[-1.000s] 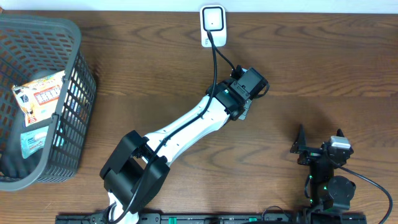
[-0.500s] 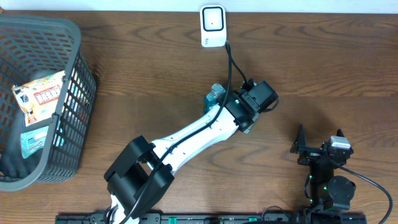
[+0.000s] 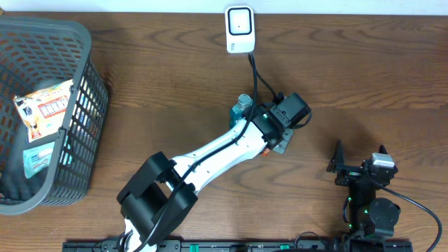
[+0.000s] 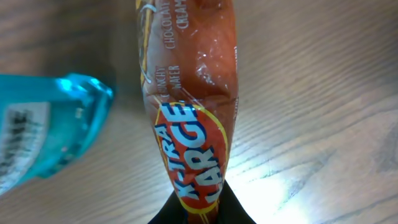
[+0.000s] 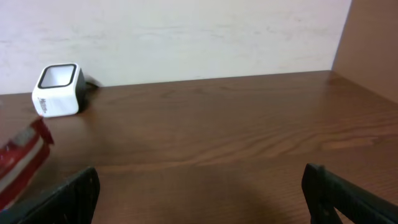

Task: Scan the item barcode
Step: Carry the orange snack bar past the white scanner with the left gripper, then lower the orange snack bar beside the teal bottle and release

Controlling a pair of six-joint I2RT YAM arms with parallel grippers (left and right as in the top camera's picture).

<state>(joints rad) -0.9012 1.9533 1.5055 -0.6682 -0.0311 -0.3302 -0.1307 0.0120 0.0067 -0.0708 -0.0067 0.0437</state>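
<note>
My left gripper (image 4: 200, 208) is shut on the bottom end of a red and orange wafer bar (image 4: 193, 93) marked "X-TRA LARGE", held just over the wood. In the overhead view the left gripper (image 3: 278, 142) sits mid-table, and the arm hides most of the bar. The white barcode scanner (image 3: 239, 28) stands at the far edge. From the right wrist view the scanner (image 5: 57, 90) is far left and the wafer bar (image 5: 22, 162) shows at the left edge. My right gripper (image 5: 199, 193) is open over bare wood, parked at the front right (image 3: 357, 166).
A blue bottle is on the table just left of the bar, beside the left arm (image 3: 243, 105). A grey plastic basket (image 3: 89, 42) with several packets (image 3: 43, 105) stands at the left edge.
The left arm has drawn back from the scanner toward the front right with the bar, uncovering the blue bottle. The right arm has not moved.
</note>
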